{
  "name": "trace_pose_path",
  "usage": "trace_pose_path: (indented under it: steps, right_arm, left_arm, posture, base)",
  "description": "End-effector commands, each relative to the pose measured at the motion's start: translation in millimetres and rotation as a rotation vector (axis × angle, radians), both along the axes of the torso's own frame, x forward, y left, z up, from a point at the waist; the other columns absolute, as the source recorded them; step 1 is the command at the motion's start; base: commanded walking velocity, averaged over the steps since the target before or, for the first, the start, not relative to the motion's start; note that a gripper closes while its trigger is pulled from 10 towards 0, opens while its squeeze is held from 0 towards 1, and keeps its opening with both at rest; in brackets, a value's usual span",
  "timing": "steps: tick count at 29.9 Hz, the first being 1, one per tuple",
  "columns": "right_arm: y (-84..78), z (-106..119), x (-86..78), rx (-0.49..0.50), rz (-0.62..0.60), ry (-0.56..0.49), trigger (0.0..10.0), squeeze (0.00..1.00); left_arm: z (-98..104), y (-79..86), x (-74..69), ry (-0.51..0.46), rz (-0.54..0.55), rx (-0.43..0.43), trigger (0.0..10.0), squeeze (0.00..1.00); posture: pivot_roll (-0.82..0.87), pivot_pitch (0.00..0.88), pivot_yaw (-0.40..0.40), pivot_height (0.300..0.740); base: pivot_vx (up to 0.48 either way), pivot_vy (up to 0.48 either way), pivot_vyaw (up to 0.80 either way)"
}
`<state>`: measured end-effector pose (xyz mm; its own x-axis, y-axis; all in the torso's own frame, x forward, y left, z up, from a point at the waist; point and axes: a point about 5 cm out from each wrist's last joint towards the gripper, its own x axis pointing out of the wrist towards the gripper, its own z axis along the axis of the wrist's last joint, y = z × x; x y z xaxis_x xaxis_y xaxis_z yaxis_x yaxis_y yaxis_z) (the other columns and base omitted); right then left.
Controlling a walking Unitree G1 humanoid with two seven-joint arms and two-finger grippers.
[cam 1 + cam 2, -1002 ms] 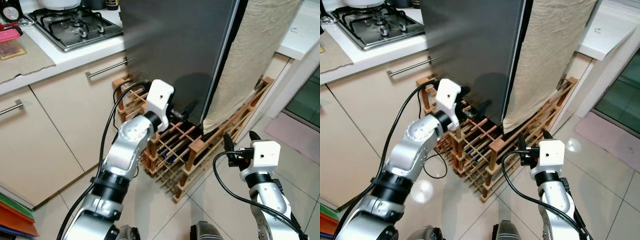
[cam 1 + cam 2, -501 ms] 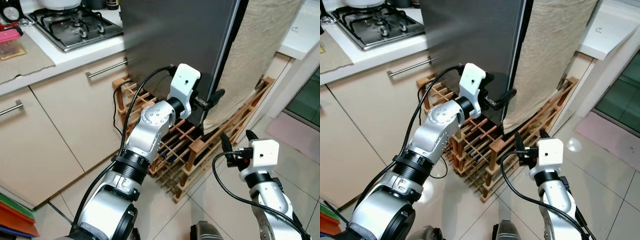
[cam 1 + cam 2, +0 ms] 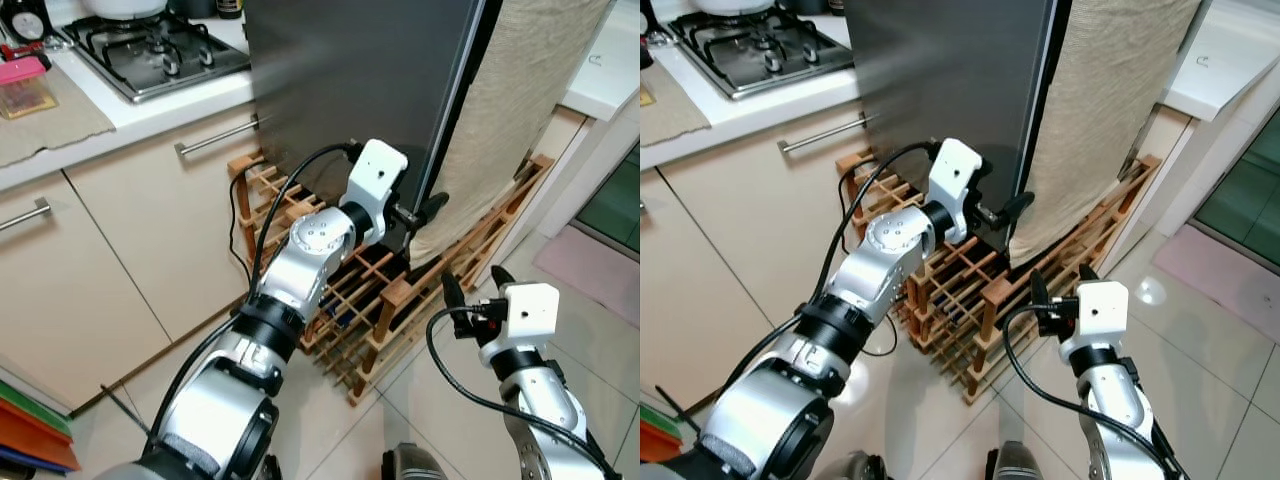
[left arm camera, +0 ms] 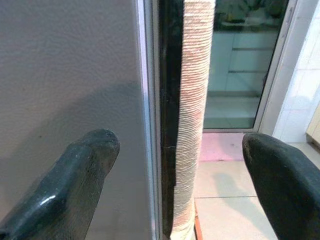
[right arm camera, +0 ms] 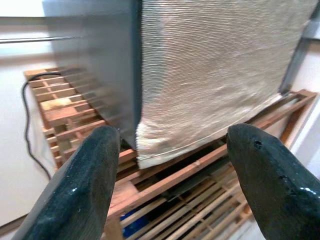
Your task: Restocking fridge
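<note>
1. Far left: a gas hob (image 3: 150, 55) sits in a white countertop (image 3: 120, 115); below it stand cream cabinets (image 3: 120, 250) with metal bar handles (image 3: 215, 137).
2. Centre, far: the fridge (image 3: 350, 80), a tall dark grey body, stands shut, with a bright metal strip running down its right edge. It rests upon a wooden lattice rack (image 3: 370, 300) set on the tiled floor (image 3: 440, 400).
3. Centre: the left arm reaches forward from the near left, its black cable looping above it. The left gripper (image 3: 418, 212) is at the fridge's right edge, low down; in the left wrist view its fingers (image 4: 75, 175) are spread apart, one before the grey face and the other out past the edge. Whether either finger touches the fridge cannot be told.
4. Right of the fridge: a beige woven cloth (image 3: 510, 110) hangs close beside the edge, its lower hem reaching the rack.
5. Near right: the right gripper (image 3: 472, 290) is held above the floor, just in front of the rack's near corner, with its fingers (image 5: 80, 185) apart and nothing between them.
6. Far right: a white counter (image 3: 605, 70) and a glass door (image 3: 610, 200).
</note>
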<state>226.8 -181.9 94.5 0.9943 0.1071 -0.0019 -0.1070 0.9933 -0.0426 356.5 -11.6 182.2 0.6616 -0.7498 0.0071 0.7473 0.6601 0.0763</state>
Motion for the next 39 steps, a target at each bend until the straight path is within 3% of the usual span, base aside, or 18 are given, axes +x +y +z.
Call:
trace_pose_path:
  steps: [1, 5, 13, 25, 33, 39]
  right_arm:
    - [-1.4, 1, 0.1, 0.011, 0.009, 0.006, 10.0, 0.11]
    - [-0.9, -1, -6.8, 0.008, 0.038, 0.022, 10.0, 0.11]
    - [-1.9, -1, -9.5, 0.015, 0.049, 0.022, 10.0, 0.11]
    - [-1.0, 0, -11.8, 0.025, 0.057, 0.018, 10.0, 0.12]
    - [-0.6, 1, -9.3, 0.028, 0.073, 0.017, 10.0, 0.12]
    - [0.2, 3, -2.7, 0.024, 0.084, 0.006, 10.0, 0.11]
  left_arm:
    - [9, -21.9, -5.2, -0.006, -0.042, -0.033, 10.0, 0.00]
    - [9, -30.9, -6.2, 0.033, -0.071, -0.064, 10.0, 0.00]
    - [10, -44.5, -9.0, 0.022, -0.103, -0.055, 10.0, 0.00]
    - [14, -46.1, -5.9, 0.031, -0.106, -0.071, 10.0, 0.00]
    - [1, -41.8, -7.6, 0.050, -0.140, -0.026, 10.0, 0.00]
    - [2, -47.6, -12.2, 0.074, -0.236, -0.031, 10.0, 0.00]
  posture:
    - [-0.21, 0.023, 0.047, 0.693]
    - [-0.22, 0.027, 0.049, 0.693]
    - [-0.23, 0.035, 0.062, 0.693]
    - [-0.24, 0.043, 0.066, 0.693]
    - [-0.23, 0.043, 0.058, 0.693]
    - [-0.23, 0.041, 0.065, 0.693]
  base:
    - [0.000, 0.000, 0.00]
    - [0.000, 0.000, 0.00]
    - [0.000, 0.000, 0.00]
    - [0.000, 0.000, 0.00]
    - [0.000, 0.000, 0.00]
    - [0.000, 0.000, 0.00]
